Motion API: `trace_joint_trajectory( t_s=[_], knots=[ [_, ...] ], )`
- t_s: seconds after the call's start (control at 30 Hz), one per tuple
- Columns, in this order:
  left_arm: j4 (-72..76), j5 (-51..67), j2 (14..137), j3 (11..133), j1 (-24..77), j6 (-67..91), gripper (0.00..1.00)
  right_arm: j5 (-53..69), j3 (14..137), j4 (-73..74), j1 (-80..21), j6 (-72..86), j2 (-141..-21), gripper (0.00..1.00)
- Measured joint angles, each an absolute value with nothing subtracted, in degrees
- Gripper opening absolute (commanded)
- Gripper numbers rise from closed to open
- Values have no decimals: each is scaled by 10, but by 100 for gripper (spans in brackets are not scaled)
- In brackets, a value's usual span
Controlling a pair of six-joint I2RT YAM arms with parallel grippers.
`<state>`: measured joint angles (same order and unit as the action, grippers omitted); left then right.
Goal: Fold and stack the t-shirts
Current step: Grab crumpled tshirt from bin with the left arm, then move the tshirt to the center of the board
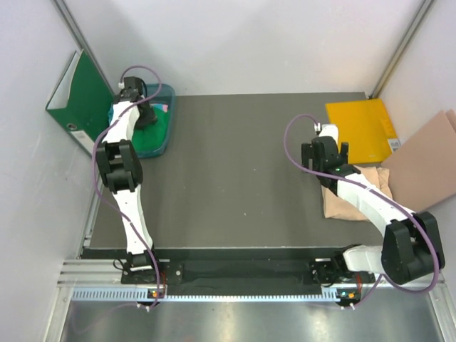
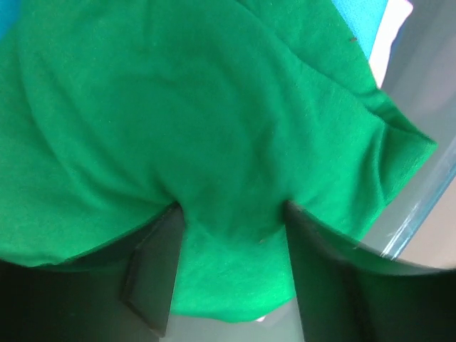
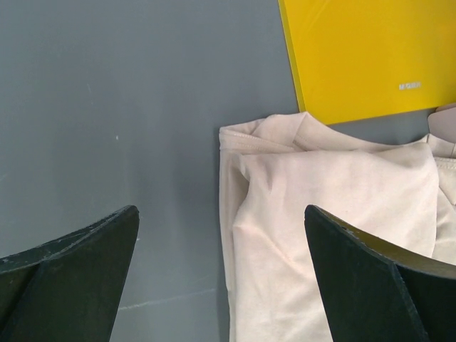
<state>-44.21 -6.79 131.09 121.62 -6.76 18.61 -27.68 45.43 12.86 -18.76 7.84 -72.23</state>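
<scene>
The bright green t-shirt (image 1: 159, 132) lies crumpled in a teal bin (image 1: 169, 96) at the far left. My left gripper (image 1: 146, 114) reaches down into the bin. In the left wrist view the green t-shirt (image 2: 214, 107) fills the frame, and the left gripper (image 2: 231, 214) jaws are still apart, closing on it. The beige-peach t-shirt (image 1: 345, 203) lies folded at the right. My right gripper (image 1: 331, 146) hovers open over its left edge. The right wrist view shows the beige-peach t-shirt (image 3: 335, 192) below the open right gripper (image 3: 221, 210).
A green ring binder (image 1: 78, 92) leans on the left wall beside the bin. A yellow folder (image 1: 360, 128) (image 3: 370, 57) lies flat behind the beige shirt. A brown sheet (image 1: 427, 164) rests at the far right. Something pink (image 1: 163, 107) shows in the bin.
</scene>
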Motion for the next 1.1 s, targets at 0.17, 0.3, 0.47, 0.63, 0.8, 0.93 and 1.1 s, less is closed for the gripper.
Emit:
trace_joint_trajectory(
  t_s=[0.17, 0.3, 0.47, 0.63, 0.8, 0.93, 1.1],
  knots=[
    [-460, -69, 1323, 1240, -67, 190, 0, -280, 461, 128, -188, 76, -747, 100],
    [-465, -69, 1322, 1244, -67, 190, 0, -281, 473, 128, -188, 75, -756, 100],
    [-458, -60, 1268, 1211, -65, 190, 0, -281, 477, 124, -189, 76, -756, 100],
    [-445, -80, 1155, 1209, -20, 183, 0, -280, 477, 125, -189, 88, -756, 100],
    [-415, -74, 1073, 1231, 105, 178, 0, -278, 477, 125, -187, 105, -756, 99],
    [-395, -9, 1074, 1266, 217, 182, 0, -271, 477, 127, -176, 123, -756, 100],
    [-397, 67, 1120, 1277, 298, 186, 0, -240, 477, 134, -107, 152, -745, 100]
  ],
)
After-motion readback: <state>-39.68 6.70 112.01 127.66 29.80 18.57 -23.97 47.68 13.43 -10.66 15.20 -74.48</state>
